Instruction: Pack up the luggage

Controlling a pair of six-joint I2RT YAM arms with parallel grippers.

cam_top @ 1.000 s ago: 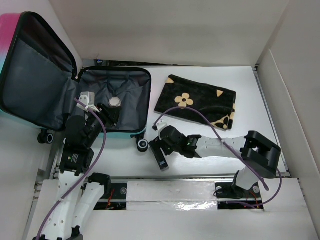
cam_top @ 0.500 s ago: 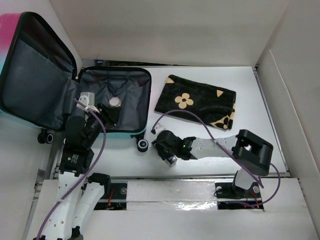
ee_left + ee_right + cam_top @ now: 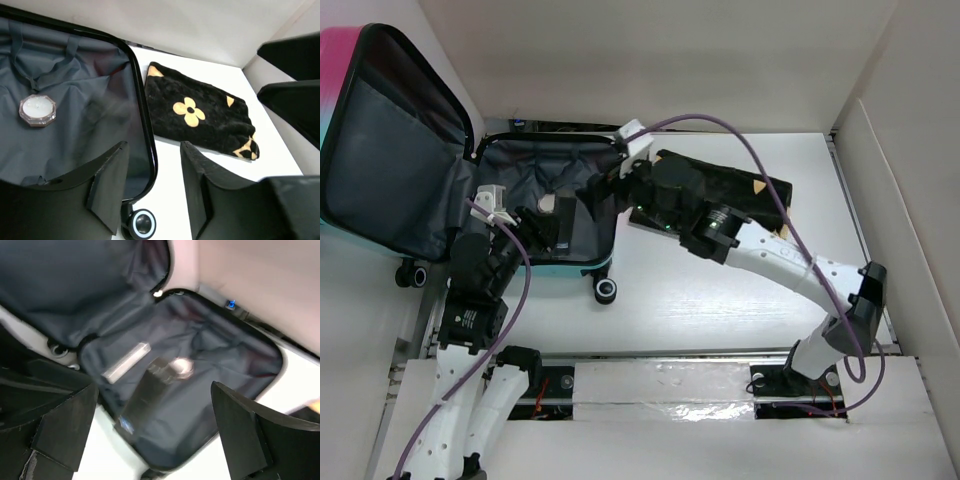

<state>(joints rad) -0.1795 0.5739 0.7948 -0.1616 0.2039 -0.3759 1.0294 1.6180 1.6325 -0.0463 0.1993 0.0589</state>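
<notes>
The suitcase (image 3: 515, 170) lies open in the upper left of the overhead view, its lid standing up at the far left and its grey-lined base flat on the table (image 3: 720, 290). In the base I see a small candle (image 3: 37, 110). Under my right gripper (image 3: 152, 386) there is a dark flat box (image 3: 142, 402). It is blurred, so I cannot tell whether it rests on the lining or is dropping. The right fingers are spread wide with nothing between them, so I judge the box let go. My left gripper (image 3: 152, 150) hovers over the base's lower edge, also spread and empty. The black pouch (image 3: 200, 112) with the tan flower lies on the table right of the case, outside it. To finish this step cleanly I would lift the right arm straight up over the rim before swinging right, with its fingers spread for the pouch. I would hold the left arm where it is so the two do not meet above the case.
</notes>
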